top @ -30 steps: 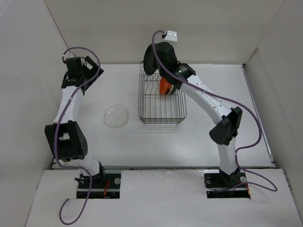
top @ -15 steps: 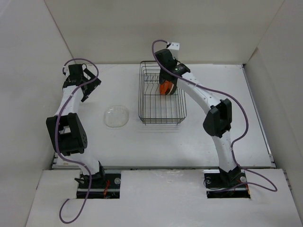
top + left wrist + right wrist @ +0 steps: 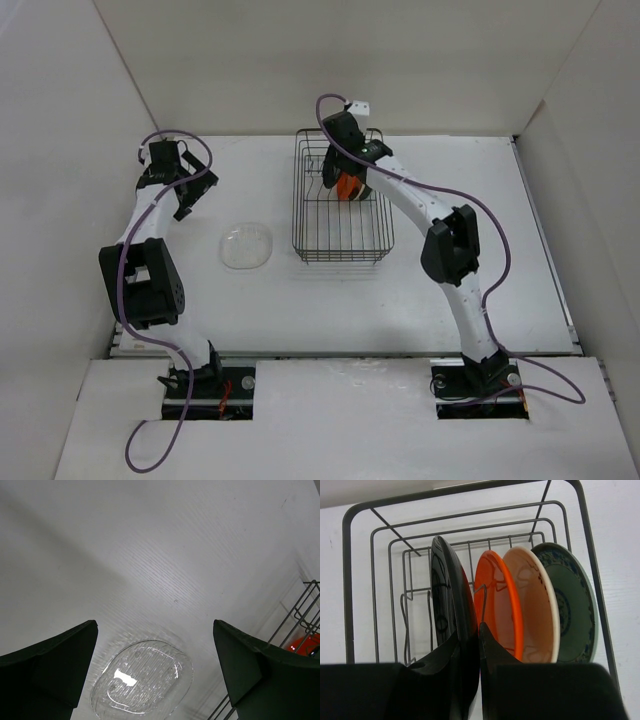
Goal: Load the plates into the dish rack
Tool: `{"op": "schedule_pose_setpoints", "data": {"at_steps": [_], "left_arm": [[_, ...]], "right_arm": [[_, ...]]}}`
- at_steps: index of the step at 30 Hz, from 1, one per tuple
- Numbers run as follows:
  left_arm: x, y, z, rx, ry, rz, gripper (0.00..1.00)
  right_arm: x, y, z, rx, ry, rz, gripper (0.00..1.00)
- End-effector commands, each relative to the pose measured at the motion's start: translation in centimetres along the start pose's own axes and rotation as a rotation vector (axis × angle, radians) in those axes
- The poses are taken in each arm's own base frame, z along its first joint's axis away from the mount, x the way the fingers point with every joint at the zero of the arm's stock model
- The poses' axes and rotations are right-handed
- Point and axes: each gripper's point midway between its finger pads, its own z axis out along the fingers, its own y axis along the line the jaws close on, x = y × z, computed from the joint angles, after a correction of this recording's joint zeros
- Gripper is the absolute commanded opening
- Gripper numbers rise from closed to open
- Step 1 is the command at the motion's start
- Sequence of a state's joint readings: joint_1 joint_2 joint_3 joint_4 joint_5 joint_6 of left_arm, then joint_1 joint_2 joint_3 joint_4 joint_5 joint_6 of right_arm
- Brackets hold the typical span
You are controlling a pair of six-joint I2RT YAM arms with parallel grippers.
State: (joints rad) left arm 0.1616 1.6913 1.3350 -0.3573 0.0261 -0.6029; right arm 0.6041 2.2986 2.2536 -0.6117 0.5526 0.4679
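The right gripper (image 3: pixel 470 647) is seen reaching down into the rack (image 3: pixel 347 580) at the far middle of the table (image 3: pixel 450 290). Its jaws are closed to a narrow gap around the upper rim of the black plate (image 3: pixel 447 592), which is pinched between the two fingers (image 3: pixel 440 662). The black plate is stood on edge, roughly upright among the wire tines. To its right in the wrist view, three more plates are lined up on edge in the same row: the orange plate (image 3: pixel 495 605) next to the black one, then the cream plate (image 3: pixel 535 607), then the teal plate (image 3: pixel 572 605) at the end, each overlapping the one behind it. Whether the black plate is resting on the rack floor cannot be told, as its bottom edge is not clearly seen.

The left gripper (image 3: pixel 195 190) is held above the table at the far left, well apart from the rack. Its jaws are spread wide and nothing is gripped. The clear plate (image 3: pixel 142 682) is seen lying flat on the table below and between the open fingers (image 3: pixel 55 665), untouched. From above, the clear plate is found just left of the rack's near-left corner.
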Motion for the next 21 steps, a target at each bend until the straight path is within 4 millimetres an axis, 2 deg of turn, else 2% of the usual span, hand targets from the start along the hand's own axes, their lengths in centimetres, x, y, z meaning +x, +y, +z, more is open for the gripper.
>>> {"op": "schedule_pose_setpoints", "data": {"at_steps": [1, 4, 6, 8, 9, 11, 12, 13, 15, 16, 17, 19, 20, 21], "left_arm": [[-1.0, -1.1, -1.6, 0.045, -0.045, 0.006, 1.0], [-0.7, -0.9, -1.5, 0.04, -0.037, 0.006, 1.0], [-0.7, -0.9, -1.5, 0.04, -0.037, 0.006, 1.0], [-0.1, -0.5, -1.0, 0.026, -0.021, 0.006, 1.0], [0.2, -0.9, -1.0, 0.033, -0.016, 0.015, 1.0], [0.8, -1.0, -0.9, 0.033, -0.004, 0.013, 0.95], [1.7, -0.4, -0.6, 0.018, 0.015, 0.004, 0.94], [2.5, -0.1, -0.4, 0.016, 0.038, 0.005, 0.92], [3.3, -0.1, -0.9, 0.038, 0.06, -0.006, 0.88], [3.8, 0.1, -1.4, 0.05, 0.062, -0.006, 0.88], [4.3, 0.3, -1.7, 0.055, 0.071, -0.007, 0.88], [5.2, 0.9, -2.7, 0.062, 0.076, -0.007, 0.86], [5.6, 1.2, -3.0, 0.061, 0.078, -0.007, 0.86], [5.9, 1.6, -3.2, 0.061, 0.079, 0.004, 0.84]], "right_arm": [[-3.0, 1.4, -0.4, -0.044, -0.077, 0.062, 0.0], [-1.9, 1.3, 0.2, -0.032, -0.056, 0.047, 0.0], [-1.9, 1.3, 0.2, -0.032, -0.056, 0.047, 0.1], [-1.8, 1.4, 0.2, -0.041, -0.051, 0.047, 0.47], [-1.7, 1.7, 0.2, -0.053, -0.045, 0.046, 0.73], [-2.2, 2.3, -0.4, -0.07, -0.059, 0.042, 0.8], [-2.2, 2.3, -0.4, -0.07, -0.059, 0.042, 0.88], [-2.7, 3.1, -1.3, -0.096, -0.071, 0.048, 0.88], [-4.3, 3.2, -2.5, -0.122, -0.098, 0.058, 0.93], [-4.6, 3.7, -3.3, -0.136, -0.106, 0.047, 1.0], [-4.9, 3.6, -3.7, -0.138, -0.11, 0.05, 1.0], [-7.2, 3.7, -6.5, -0.174, -0.16, 0.059, 1.0], [-6.8, 4.5, -6.9, -0.2, -0.152, 0.053, 1.0], [-7.6, 4.3, -8.1, -0.226, -0.171, 0.057, 1.0]]}}
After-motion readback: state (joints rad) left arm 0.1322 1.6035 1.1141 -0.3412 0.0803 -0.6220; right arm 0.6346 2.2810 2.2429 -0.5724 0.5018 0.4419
